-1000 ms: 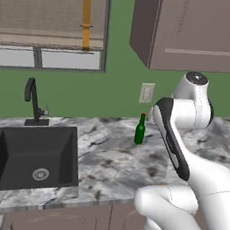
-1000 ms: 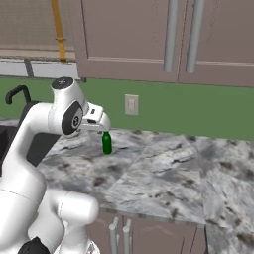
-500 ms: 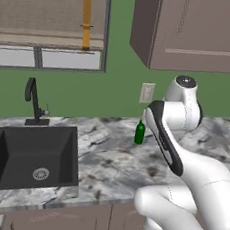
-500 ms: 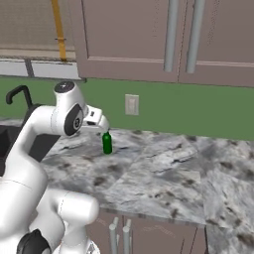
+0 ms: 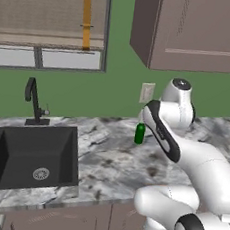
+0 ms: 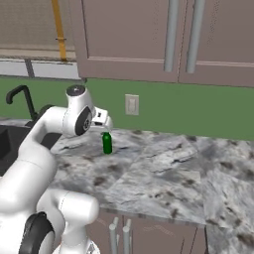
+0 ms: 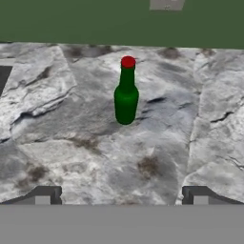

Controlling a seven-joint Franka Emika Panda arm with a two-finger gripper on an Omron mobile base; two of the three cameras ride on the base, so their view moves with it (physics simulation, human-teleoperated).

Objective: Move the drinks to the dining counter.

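One drink shows: a slim dark-green bottle (image 7: 126,97) w/ a red cap, standing upright on the veined marble tabletop (image 7: 157,152), long axis vertical, neck pointing straight up, base flat on the stone. In the hand view it sits at approx 12 o'clock from the claw (image 7: 121,195), about centred, well apart from both fingertips (image 7: 46,194); nothing between them but bare marble. Claw jaws spread wide apart, tips near the lower corners of that view, holding nothing.

Left base view: bottle (image 5: 139,133) stands near the back of the tabletop, just below a wall outlet (image 5: 147,92) on the green wall, at approx 3 o'clock from the black sink (image 5: 30,153) and its dark faucet (image 5: 33,98). White arm (image 5: 165,135) reaches toward it, partly overlapping it from the right.

Right base view: bottle (image 6: 106,143) is just under the hand end of the arm, outlet (image 6: 131,104) at approx 1 o'clock from it, taupe wall cabinets (image 6: 163,39) overhead. Bottle looks alone on this stretch of stone.
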